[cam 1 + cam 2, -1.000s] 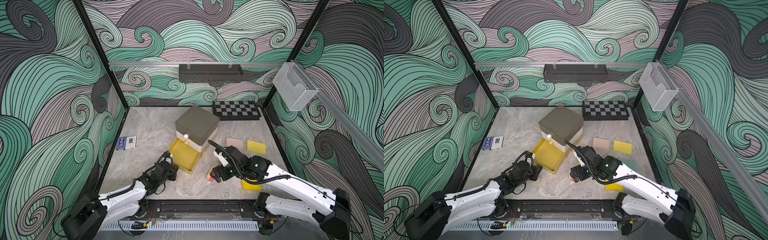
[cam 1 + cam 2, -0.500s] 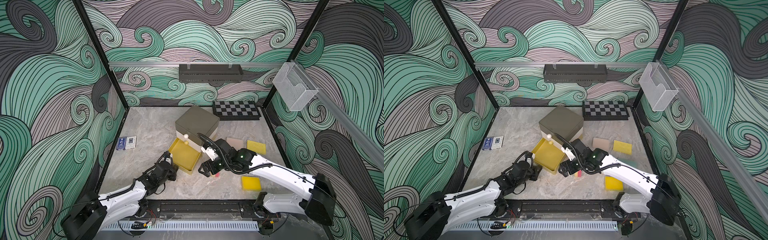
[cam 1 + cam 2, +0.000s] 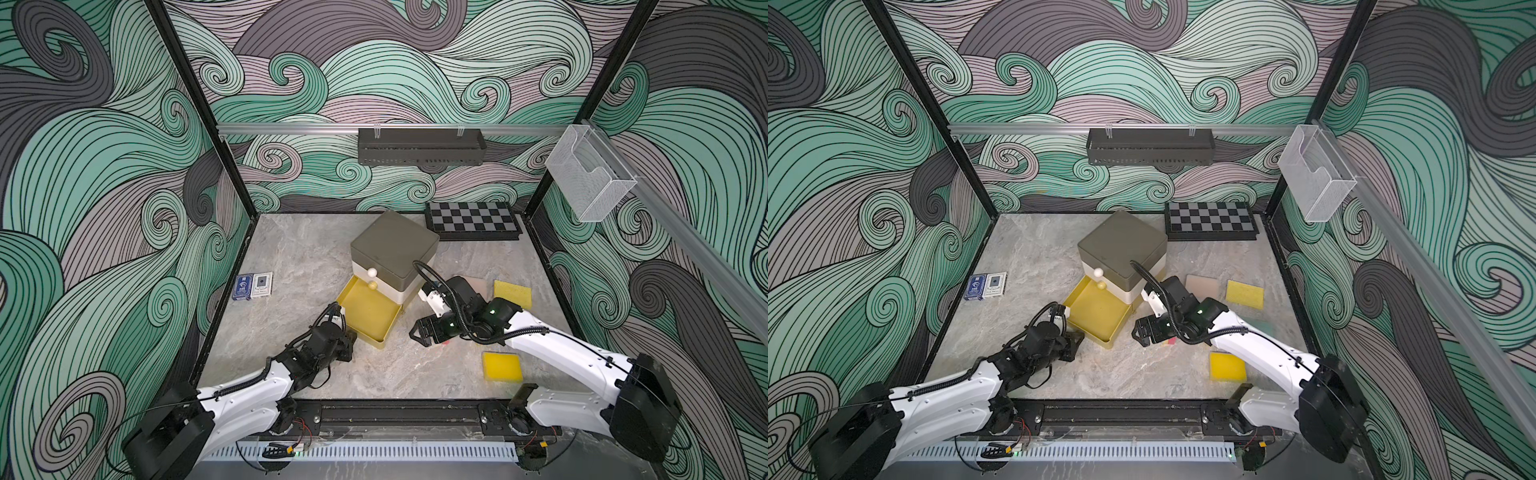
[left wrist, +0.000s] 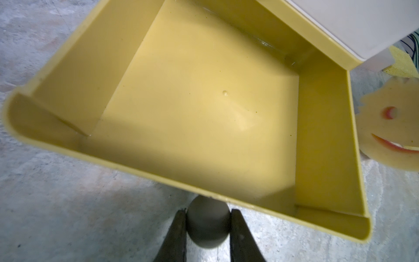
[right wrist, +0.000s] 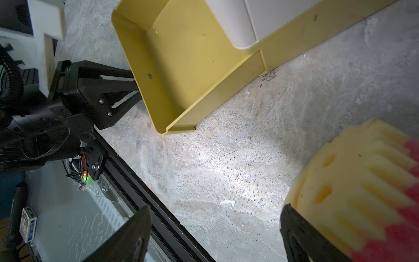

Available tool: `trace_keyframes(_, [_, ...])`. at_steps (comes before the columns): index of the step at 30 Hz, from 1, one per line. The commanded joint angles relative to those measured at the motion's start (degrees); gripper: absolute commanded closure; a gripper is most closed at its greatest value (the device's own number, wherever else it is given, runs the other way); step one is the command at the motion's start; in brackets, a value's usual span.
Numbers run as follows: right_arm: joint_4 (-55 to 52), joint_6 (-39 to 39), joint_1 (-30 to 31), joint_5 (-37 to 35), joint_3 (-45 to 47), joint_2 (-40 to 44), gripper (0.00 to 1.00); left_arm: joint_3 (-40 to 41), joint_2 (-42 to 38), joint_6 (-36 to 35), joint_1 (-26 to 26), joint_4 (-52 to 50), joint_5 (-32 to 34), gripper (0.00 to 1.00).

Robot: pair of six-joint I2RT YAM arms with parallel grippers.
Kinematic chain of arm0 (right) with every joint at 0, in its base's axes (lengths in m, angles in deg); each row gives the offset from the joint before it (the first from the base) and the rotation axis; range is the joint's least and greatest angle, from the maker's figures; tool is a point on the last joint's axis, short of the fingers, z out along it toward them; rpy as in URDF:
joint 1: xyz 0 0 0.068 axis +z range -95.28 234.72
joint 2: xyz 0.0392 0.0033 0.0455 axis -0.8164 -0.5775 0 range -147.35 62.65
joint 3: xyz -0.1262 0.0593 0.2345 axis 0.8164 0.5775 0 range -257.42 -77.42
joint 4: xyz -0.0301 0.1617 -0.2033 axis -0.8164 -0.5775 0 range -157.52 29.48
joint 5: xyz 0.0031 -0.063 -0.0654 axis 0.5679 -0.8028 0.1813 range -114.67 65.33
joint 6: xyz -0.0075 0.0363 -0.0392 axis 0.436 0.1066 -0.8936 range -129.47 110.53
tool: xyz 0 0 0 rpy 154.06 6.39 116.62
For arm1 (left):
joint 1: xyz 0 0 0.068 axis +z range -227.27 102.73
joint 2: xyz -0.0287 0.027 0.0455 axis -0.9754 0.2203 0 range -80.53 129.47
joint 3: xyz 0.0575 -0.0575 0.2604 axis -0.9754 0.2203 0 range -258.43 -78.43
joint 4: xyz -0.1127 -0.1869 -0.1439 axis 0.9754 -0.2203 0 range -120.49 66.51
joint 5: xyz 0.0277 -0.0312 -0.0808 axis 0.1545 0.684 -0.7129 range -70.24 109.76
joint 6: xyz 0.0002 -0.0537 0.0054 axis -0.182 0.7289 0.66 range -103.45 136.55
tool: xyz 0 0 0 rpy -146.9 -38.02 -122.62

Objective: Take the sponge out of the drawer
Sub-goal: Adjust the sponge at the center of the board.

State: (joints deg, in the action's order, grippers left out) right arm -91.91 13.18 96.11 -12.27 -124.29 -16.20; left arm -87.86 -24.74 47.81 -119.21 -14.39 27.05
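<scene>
Noted yellow plastic drawer (image 3: 368, 309) pulled out toward near-left from grey-lidded white drawer box (image 3: 395, 245) on marble tabletop (image 3: 291, 257), inside bare in left wrist view. Logged left gripper (image 4: 207, 214) pinched tight on round grey drawer knob (image 4: 207, 231), likely to hold drawer open and stop box sliding. Logged right gripper (image 3: 417, 332) spread wide, gripping nothing, low over table just right of drawer's near corner. Found task item, round yellow smiley-face foam sponge with pink backing (image 5: 353, 181), outside drawer, just right of its right wall, just beside one right finger (image 5: 301, 229) rather than between jaws. Seemed resting on tabletop, though could not tell touching finger or not. Judged spot as drop point clear of drawer, removal done, only retreat left. Skipped square yellow sponge (image 3: 502, 365) at near right and flat yellow sponge (image 3: 513, 293) farther right, both well apart from drawer, likely distractors. Flagged risk of open finger snagging soft foam on lift-away.
</scene>
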Motion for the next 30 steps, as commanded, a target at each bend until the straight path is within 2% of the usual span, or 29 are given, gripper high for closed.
trace_keyframes(1, [1.2, -0.6, -1.6, -0.3, 0.9, 0.7, 0.12, -0.9, 0.7, -0.9, -0.5, -1.9, -0.8, 0.89])
trace_keyframes(4, [0.7, -0.3, -3.2, -1.3, 2.2, 2.1, 0.11, -0.7, 0.1, -0.8, -0.5, -2.2, -0.7, 0.89])
trace_keyframes(8, [0.8, -0.1, -4.6, 0.7, 3.0, 4.0, 0.12, -0.9, 1.0, -0.8, -0.5, -1.8, -0.8, 0.89])
trace_keyframes(18, [-4.0, -2.8, -5.9, -2.3, -1.4, 10.1, 0.12, -0.9, 0.8, -0.8, -0.5, -1.9, -0.7, 0.89])
trace_keyframes(25, [-11.1, -7.6, -9.0, -15.2, -6.2, 0.2, 0.13, -0.9, 0.3, -0.9, -0.5, -2.2, -0.8, 0.89])
trace_keyframes(30, [-11.5, -9.4, -9.0, -20.3, -8.1, -4.1, 0.12, -0.9, 0.4, -0.8, -0.5, -2.2, -0.7, 0.89])
